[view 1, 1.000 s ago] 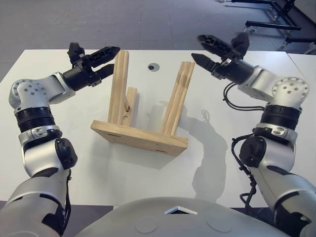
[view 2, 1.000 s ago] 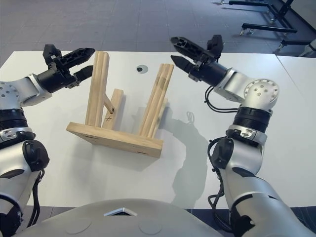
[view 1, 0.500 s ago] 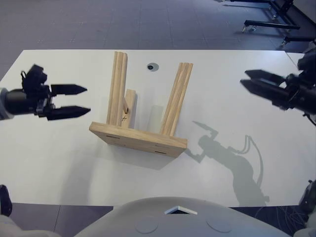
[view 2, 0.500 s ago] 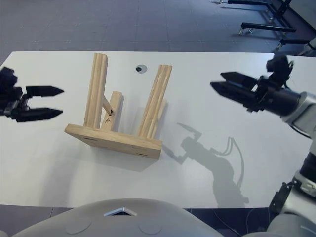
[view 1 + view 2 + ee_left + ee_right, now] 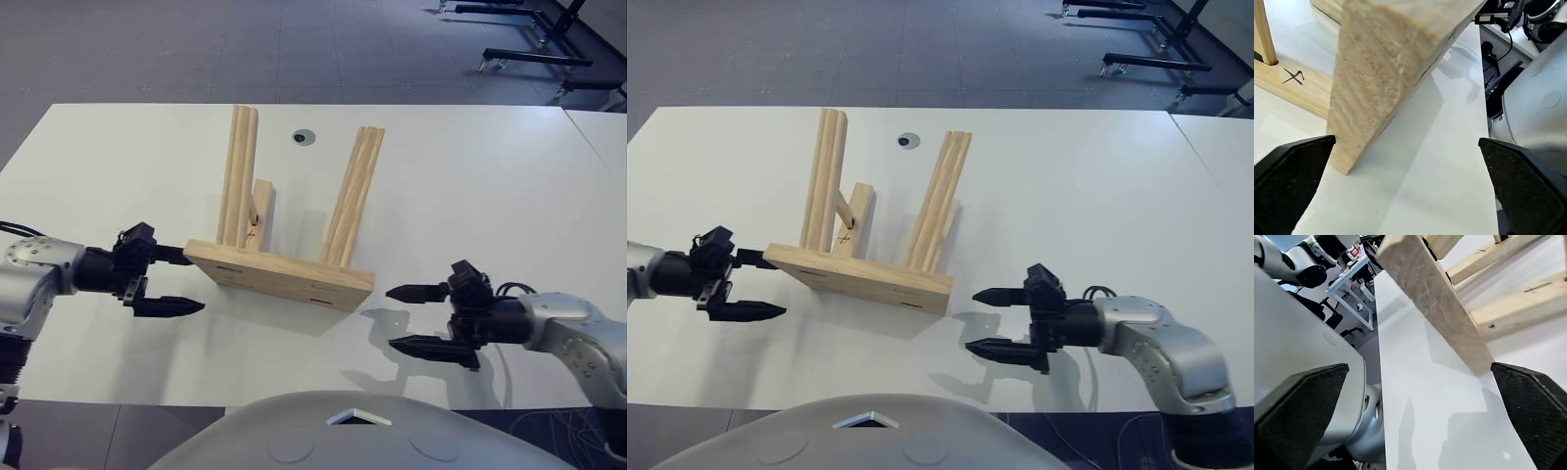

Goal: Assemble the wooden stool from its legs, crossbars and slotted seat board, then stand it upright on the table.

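The wooden stool lies on its side on the white table [image 5: 470, 186]. Its slotted seat board [image 5: 279, 276] stands on its long edge, and two pairs of legs [image 5: 238, 171] [image 5: 354, 191] point toward the far side. A short crossbar [image 5: 260, 211] sits between the left legs, the lower of which has a pen mark. My left gripper [image 5: 191, 284] is open, low over the table at the board's left end [image 5: 1381, 63], its upper finger close to that end. My right gripper [image 5: 389, 317] is open just right of the board's right end [image 5: 1449, 308], a short gap away.
A small round hole [image 5: 304, 137] sits in the table behind the stool. The table's front edge runs close below both grippers. Black metal frames on casters [image 5: 529, 54] stand on the floor beyond the far right corner.
Both arms have swung down and toward the front of the table, from beside the leg tips to the two ends of the seat board. Both grippers stayed open. The stool has barely moved.
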Robot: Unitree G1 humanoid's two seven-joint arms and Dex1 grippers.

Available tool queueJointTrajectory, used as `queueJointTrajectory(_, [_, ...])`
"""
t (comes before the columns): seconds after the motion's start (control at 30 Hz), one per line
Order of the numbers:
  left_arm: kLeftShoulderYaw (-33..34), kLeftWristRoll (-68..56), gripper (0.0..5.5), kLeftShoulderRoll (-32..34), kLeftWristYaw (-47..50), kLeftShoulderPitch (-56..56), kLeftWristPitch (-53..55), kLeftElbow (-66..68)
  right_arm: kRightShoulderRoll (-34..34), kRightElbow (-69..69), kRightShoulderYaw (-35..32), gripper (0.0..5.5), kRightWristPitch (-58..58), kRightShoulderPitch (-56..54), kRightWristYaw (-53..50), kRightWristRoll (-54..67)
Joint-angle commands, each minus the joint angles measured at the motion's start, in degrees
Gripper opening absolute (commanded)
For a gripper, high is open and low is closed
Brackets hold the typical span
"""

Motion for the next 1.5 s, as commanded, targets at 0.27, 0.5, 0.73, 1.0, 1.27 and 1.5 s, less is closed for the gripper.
queueJointTrajectory(0.27, [-0.92,2.96,5.37,-4.14,2.09,-1.02,0.48,0.87,8.4,2.29,5.74,5.36,-2.11,-3.82,-9.83,-0.98])
queueJointTrajectory(0.5, [-1.08,2.77,5.37,-8.15,5.93,0.11,2.26,-1.91,9.97,-1.86,5.36,5.36,-0.09,-4.68,-13.26,3.14])
queueJointTrajectory(0.73, [3.72,-1.17,5.37,-5.03,6.83,8.26,7.76,-9.63,9.72,-14.3,3.26,5.36,3.31,4.79,-21.32,9.43])
queueJointTrajectory(1.0, [3.41,-1.4,5.37,-4.46,7.08,6.98,11.01,-11.25,8.46,-14.1,4.07,5.36,2.26,6.15,-24.24,9.04])
queueJointTrajectory(1.27, [-1.63,4.49,5.4,-7.88,4.78,1.15,2.67,-2.9,5.71,-2.24,8.65,5.0,-3.39,-3.16,-17.05,0.89])
queueJointTrajectory(1.5, [-3.0,7.75,5.07,-8.8,1.63,-6.21,-2.39,5.47,5.81,4.56,12.57,3.77,-8.09,-9.13,-11.73,-4.77])
